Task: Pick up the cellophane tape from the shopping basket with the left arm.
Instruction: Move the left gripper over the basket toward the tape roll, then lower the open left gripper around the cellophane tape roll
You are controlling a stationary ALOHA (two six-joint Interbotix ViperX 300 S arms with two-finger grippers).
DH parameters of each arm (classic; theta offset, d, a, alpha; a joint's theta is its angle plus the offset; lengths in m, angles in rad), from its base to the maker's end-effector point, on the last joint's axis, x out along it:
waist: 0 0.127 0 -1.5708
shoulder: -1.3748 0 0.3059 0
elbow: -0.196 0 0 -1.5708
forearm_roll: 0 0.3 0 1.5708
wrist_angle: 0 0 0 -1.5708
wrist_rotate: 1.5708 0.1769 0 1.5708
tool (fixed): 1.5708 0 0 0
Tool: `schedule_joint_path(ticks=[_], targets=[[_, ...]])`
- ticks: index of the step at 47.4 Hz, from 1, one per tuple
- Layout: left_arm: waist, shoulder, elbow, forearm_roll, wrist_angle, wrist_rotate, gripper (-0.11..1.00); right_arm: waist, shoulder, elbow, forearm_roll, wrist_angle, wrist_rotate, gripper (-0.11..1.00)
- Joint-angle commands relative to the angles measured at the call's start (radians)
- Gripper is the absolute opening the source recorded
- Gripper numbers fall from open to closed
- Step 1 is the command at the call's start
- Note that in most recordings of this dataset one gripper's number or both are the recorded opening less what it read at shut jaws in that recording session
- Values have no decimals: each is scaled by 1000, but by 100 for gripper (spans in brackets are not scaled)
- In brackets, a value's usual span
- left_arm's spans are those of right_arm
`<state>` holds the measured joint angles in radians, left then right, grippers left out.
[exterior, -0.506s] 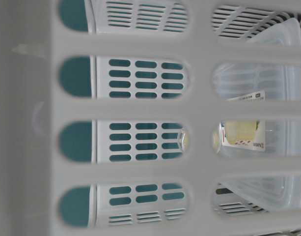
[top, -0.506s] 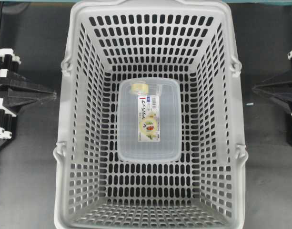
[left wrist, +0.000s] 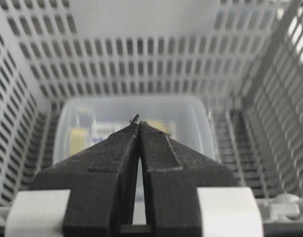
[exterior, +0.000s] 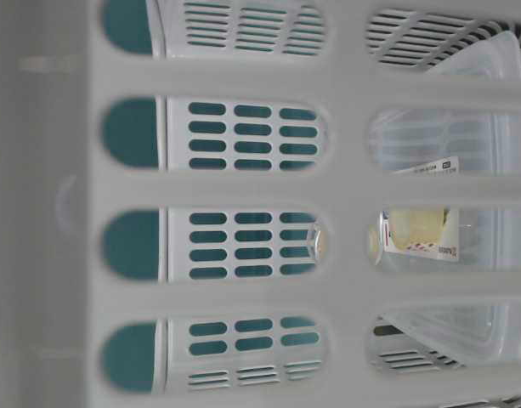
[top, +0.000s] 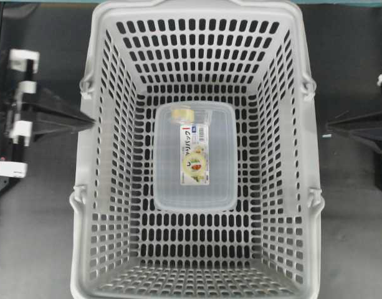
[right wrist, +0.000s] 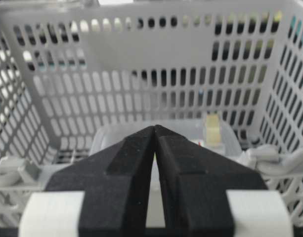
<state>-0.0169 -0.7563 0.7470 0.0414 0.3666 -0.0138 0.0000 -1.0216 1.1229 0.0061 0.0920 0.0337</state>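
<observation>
One printed label (top: 195,153) – writing unreadable – tops tub (top: 194,187).

shopping basket (top: 97,187) open-topped, slotted walls all round, clear tub (top: 194,180) covering floor centre

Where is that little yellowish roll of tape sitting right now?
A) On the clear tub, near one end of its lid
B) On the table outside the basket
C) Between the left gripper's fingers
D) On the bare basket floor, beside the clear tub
A: the overhead view shows the cellophane tape on the clear tub, at the end of its lid above the label, inside the shopping basket.
</observation>
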Motion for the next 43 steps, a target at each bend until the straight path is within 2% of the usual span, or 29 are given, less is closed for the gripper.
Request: schedule_joint_path(ticks=[1, 16, 20, 24, 31, 35, 37, 39, 43], targets=[[-6, 84, -120, 3, 92, 3, 0, 3, -6, -35, 2, 28, 2, -1], [-28, 350, -385, 3, 377, 3, 0, 2, -20, -41, 3, 91, 2, 0], [-29, 419, -448, 5, 431, 0, 0, 3, -25, -41, 3, 89, 2, 7], [-29, 472, -500, 5, 468, 5, 0, 2, -31, -44, 3, 92, 2, 23], [-28, 554, -560, 5, 500, 12, 0, 2, -34, -44, 2, 101, 3, 65], [-28, 589, -581, 5, 502, 11, 1, 2, -34, -44, 2, 101, 3, 79], [-28, 604, -589, 5, 502, 9, 5, 2, -35, -44, 3, 98, 3, 81], [-28, 621, -600, 5, 503, 6, 13, 2, -35, -44, 2, 94, 3, 80], [-29, 660, -621, 3, 509, 3, 38, 2, -43, -44, 3, 86, 3, 79]])
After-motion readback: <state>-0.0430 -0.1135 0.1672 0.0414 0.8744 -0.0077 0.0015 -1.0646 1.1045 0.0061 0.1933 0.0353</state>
